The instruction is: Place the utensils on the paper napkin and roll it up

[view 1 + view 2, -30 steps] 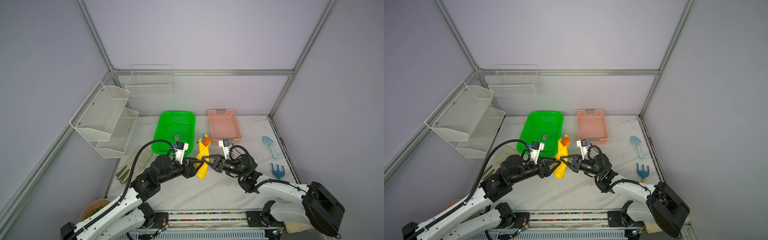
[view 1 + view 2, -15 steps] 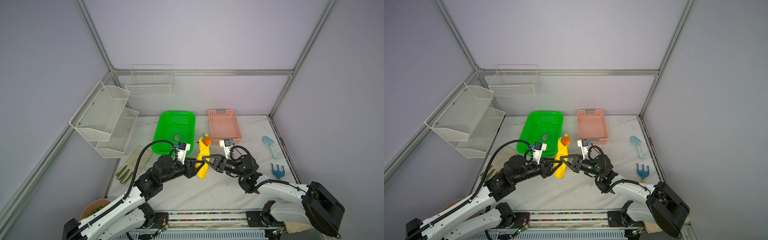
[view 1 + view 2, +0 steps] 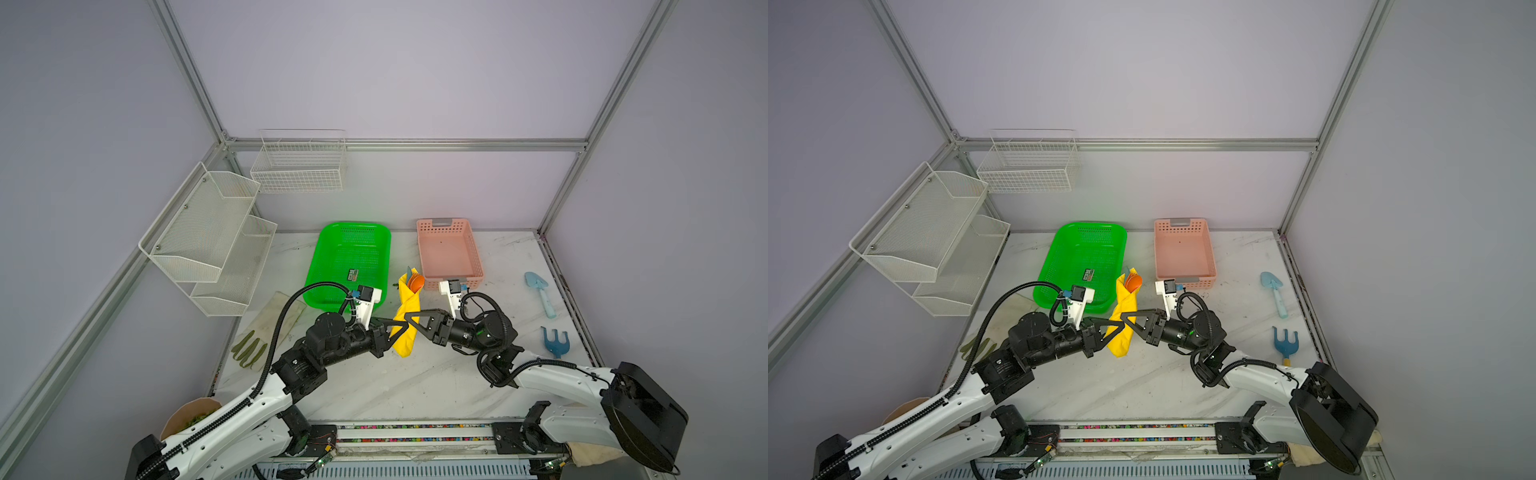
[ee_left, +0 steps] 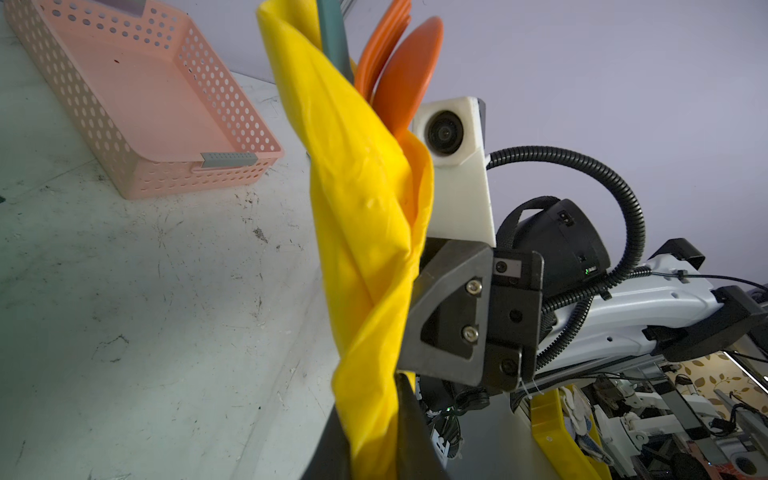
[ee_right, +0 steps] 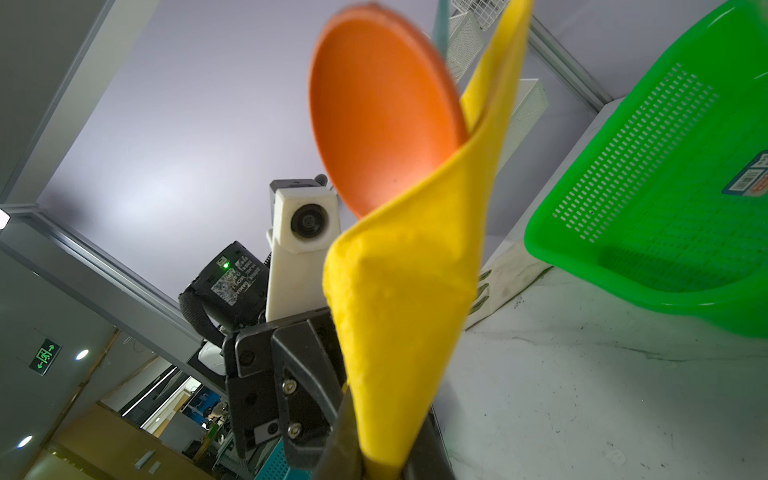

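Yellow rolled paper napkin [image 3: 409, 301], glossy utensils [image 3: 415, 281] inside, pinched by left gripper [image 3: 401, 328], right gripper [image 3: 411, 319].

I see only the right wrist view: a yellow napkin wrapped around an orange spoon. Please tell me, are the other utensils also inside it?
Observer: Yes. In the left wrist view an orange fork and a dull teal piece stick out of the paper napkin beside the orange spoon.
Operator: And from which sides is the napkin gripped?
Observer: In both top views the left gripper pinches its middle from the left and the right gripper from the right.
Operator: What is behind it?
Observer: A pink basket, just right of the utensil end.
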Action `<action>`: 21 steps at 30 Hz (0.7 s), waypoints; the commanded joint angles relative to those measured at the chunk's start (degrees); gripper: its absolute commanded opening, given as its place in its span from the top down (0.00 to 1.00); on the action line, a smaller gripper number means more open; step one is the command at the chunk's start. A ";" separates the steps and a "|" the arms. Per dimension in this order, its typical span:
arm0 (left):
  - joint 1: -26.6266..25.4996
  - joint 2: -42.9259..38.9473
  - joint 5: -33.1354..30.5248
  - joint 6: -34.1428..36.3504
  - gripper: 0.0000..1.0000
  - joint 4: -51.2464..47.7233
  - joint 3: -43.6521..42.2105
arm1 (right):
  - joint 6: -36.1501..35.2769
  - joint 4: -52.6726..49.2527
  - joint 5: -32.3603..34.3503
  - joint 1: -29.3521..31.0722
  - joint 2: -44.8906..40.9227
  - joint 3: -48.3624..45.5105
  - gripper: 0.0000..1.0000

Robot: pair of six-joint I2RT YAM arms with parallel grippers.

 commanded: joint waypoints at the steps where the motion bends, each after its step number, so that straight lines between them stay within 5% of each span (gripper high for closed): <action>1: 0.41 -1.20 0.96 0.49 0.92 3.97 -3.33 | 0.30 2.12 0.21 0.03 -0.80 -0.21 0.82; 4: 0.58 -1.96 0.97 0.03 0.96 5.27 -4.35 | 0.13 2.01 0.17 0.08 -1.12 -0.11 0.77; 11: 1.09 -4.73 1.24 -1.18 0.99 7.49 -5.80 | -2.25 1.59 -1.12 -0.08 -1.92 -0.46 0.43; 21: 1.29 -6.72 6.86 -4.11 0.99 13.01 -7.03 | -5.47 2.94 -6.53 -0.45 -2.63 0.86 0.27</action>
